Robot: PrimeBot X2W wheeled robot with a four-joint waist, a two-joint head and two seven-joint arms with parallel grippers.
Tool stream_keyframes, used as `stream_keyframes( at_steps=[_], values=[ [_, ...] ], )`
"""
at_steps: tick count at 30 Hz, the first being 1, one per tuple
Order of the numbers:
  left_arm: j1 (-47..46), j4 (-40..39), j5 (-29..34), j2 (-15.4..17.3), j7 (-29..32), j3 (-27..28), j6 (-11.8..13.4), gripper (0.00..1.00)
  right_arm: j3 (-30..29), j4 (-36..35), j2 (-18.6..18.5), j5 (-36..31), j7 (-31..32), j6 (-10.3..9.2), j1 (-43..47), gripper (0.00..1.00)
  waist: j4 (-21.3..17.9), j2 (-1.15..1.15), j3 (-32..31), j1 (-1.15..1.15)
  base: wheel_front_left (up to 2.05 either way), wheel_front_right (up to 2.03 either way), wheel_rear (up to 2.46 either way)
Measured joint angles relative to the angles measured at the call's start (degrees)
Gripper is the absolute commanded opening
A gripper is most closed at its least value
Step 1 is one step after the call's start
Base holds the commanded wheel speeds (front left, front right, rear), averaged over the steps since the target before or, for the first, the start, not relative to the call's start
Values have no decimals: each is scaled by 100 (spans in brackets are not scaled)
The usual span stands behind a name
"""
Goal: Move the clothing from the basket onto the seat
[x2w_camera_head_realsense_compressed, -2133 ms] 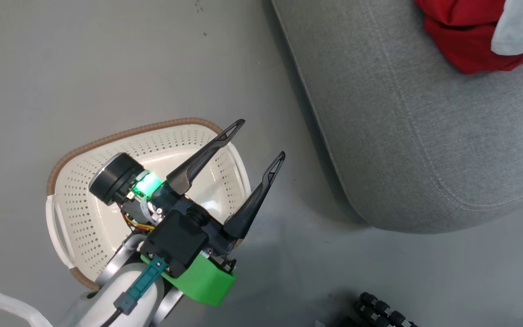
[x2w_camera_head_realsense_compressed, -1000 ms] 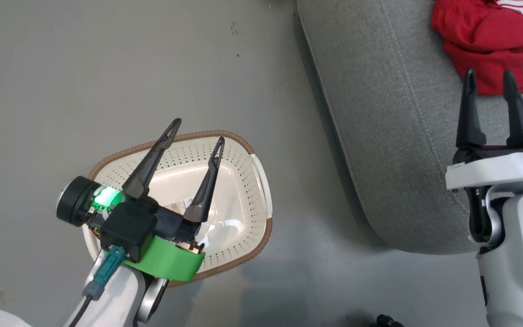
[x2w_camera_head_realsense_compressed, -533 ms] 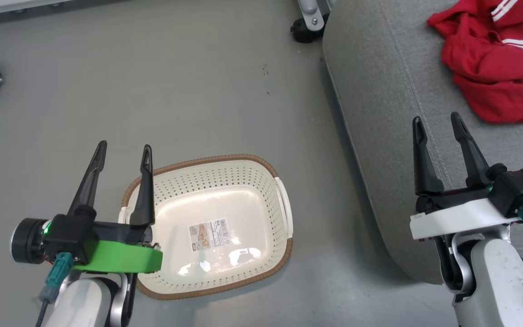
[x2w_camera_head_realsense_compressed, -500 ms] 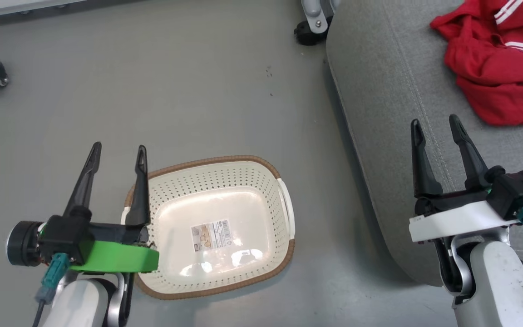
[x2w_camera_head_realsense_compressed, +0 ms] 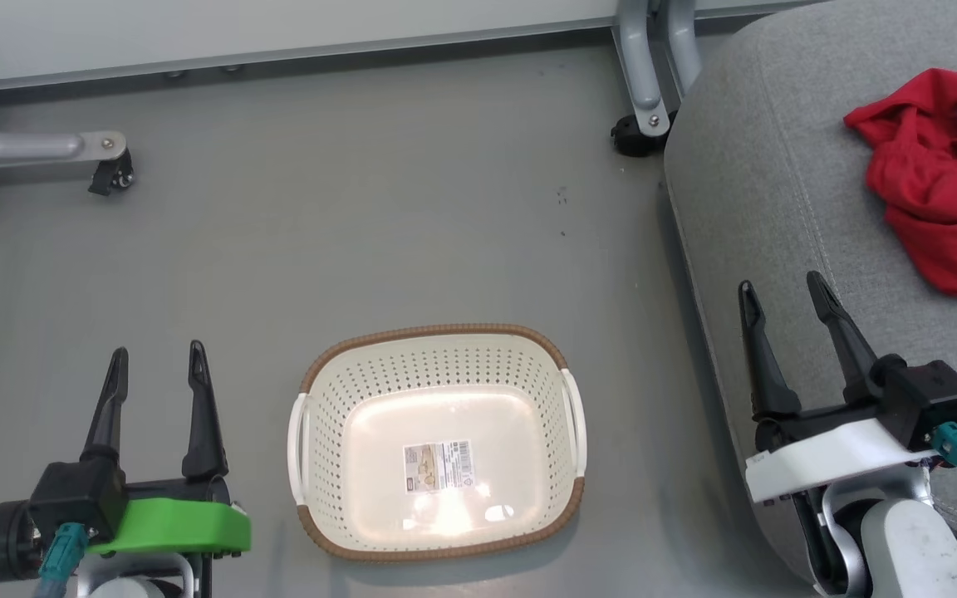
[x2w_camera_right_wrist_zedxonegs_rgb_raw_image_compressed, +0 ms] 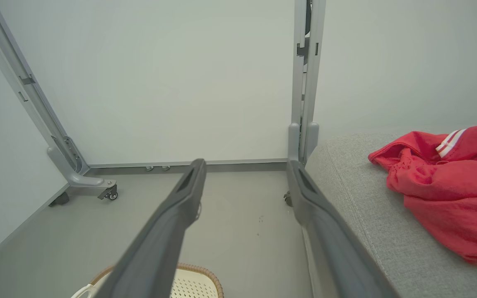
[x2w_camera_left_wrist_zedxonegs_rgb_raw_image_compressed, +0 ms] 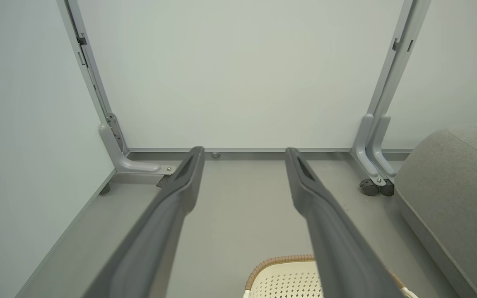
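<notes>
- A grey floor [x2w_camera_head_realsense_compressed: 362, 208] ran up to a pale wall [x2w_camera_left_wrist_zedxonegs_rgb_raw_image_compressed: 238, 82]; the basket [x2w_camera_head_realsense_compressed: 437, 345] stood on it.
- The clothing [x2w_camera_head_realsense_compressed: 944, 216] lay heaped on the seat [x2w_camera_head_realsense_compressed: 761, 166], well right of the basket.
- The left gripper [x2w_camera_head_realsense_compressed: 156, 353] and right gripper [x2w_camera_head_realsense_compressed: 780, 282] hung spread wide, holding nothing.
</notes>
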Motion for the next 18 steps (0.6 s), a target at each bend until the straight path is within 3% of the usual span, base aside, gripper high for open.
stream_keyframes(
  at_steps=[18],
  values=[
    [627,564,280,-302,-9,166,-431,100,177,-151,22,-11,353,0,777,100,77,0,-848,0,0,0,0]
  ],
)
